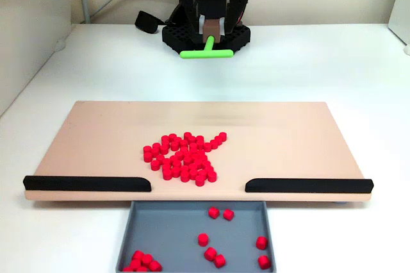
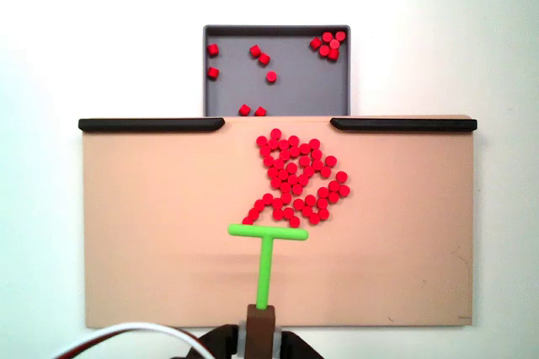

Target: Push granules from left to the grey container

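Gripper [image 2: 261, 318] clenched on green T-shaped pusher [image 2: 266, 251], its crossbar just short of the pile. Tan board [image 2: 152, 224] with two black strips [image 2: 152, 124]. Grey container [image 2: 286, 89] at the gap holds a few granules [image 2: 295, 182]; most cluster mid-board.

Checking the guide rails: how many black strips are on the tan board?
2. In a fixed view, one black strip lies along the board's near edge at left, the other at right. The gap between them faces the grey container.
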Tool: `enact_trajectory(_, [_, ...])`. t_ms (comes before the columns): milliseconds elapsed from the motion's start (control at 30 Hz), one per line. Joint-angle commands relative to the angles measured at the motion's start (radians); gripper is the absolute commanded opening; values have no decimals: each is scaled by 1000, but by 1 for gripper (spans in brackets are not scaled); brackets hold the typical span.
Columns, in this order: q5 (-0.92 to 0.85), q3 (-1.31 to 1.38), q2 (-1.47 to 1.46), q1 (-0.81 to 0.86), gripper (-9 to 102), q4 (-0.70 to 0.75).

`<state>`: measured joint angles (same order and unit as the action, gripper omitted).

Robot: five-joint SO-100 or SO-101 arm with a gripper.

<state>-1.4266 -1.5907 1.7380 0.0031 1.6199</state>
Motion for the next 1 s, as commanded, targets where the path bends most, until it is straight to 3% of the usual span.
enact_trajectory(0, [-3,20,18,18,0,-3])
enact_trajectory(633, [-48,23,37,78,0,-41])
enact_trajectory(967, [-74,23,58,32,0,-41])
